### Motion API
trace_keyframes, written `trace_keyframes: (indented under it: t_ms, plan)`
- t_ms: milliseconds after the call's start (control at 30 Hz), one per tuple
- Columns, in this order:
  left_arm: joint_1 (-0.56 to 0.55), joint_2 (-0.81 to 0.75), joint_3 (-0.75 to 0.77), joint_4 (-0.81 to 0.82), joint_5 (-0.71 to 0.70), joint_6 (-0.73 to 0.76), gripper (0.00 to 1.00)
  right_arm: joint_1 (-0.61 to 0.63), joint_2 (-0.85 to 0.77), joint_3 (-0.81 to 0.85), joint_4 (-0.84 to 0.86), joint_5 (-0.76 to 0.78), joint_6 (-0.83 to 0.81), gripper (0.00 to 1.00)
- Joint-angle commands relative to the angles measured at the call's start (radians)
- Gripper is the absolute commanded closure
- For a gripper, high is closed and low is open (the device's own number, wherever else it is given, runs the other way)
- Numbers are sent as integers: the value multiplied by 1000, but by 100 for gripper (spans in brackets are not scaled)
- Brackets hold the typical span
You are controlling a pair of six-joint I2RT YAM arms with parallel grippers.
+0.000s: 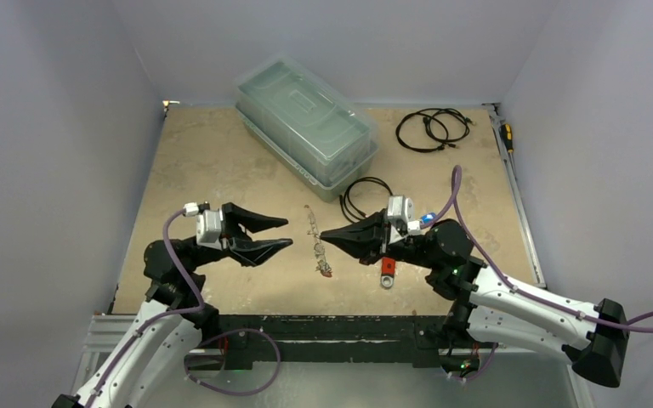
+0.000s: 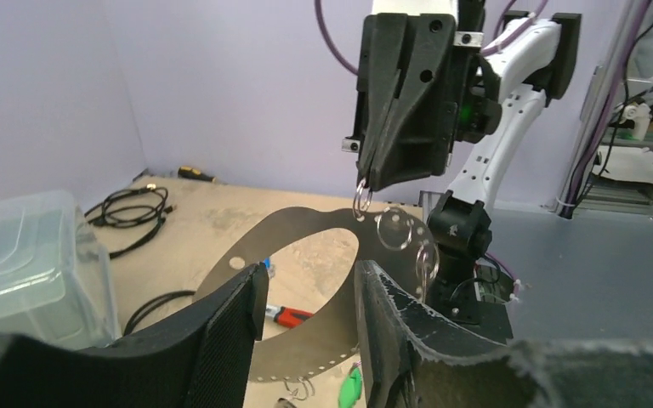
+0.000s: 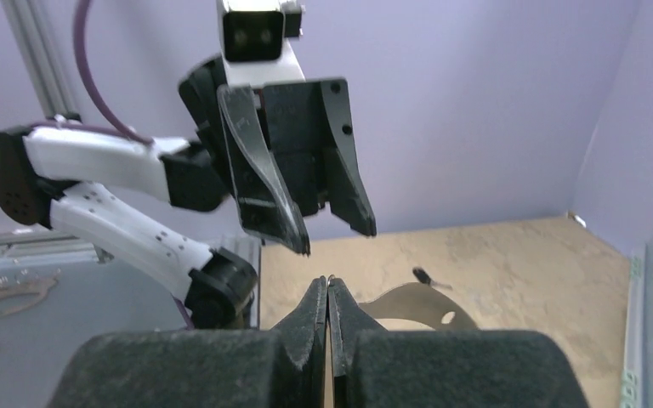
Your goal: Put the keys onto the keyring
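Over tan tabletop (image 1: 221, 170), keyring (image 2: 298, 223) is held upright, pinched in the closed right gripper (image 1: 324, 236). Its broad face is turned toward the nearby left gripper (image 1: 289, 232), jaws half parted, empty.

Overhead looks down from behind, wrist views low, close, facing each other

The left arm (image 1: 149, 327) and right arm (image 1: 523, 302) are white with black joints. A purple cable (image 1: 457, 183) runs behind each claw. The left claw (image 1: 289, 232) and right claw (image 1: 323, 235) have long black pointed fingers. A little white box (image 1: 210, 225) sits just behind each claw. Tiny holes dot the white parts.
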Motion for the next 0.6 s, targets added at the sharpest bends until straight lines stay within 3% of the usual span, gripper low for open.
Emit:
trace_keyframes:
  t_ms: [0, 567]
  plan:
    - [-8, 8, -39, 252, 67, -94, 58, 8, 16, 1, 216, -68, 51, 100]
    - [-37, 39, -65, 300, 77, -125, 69, 25, 151, 49, 328, -121, 91, 100]
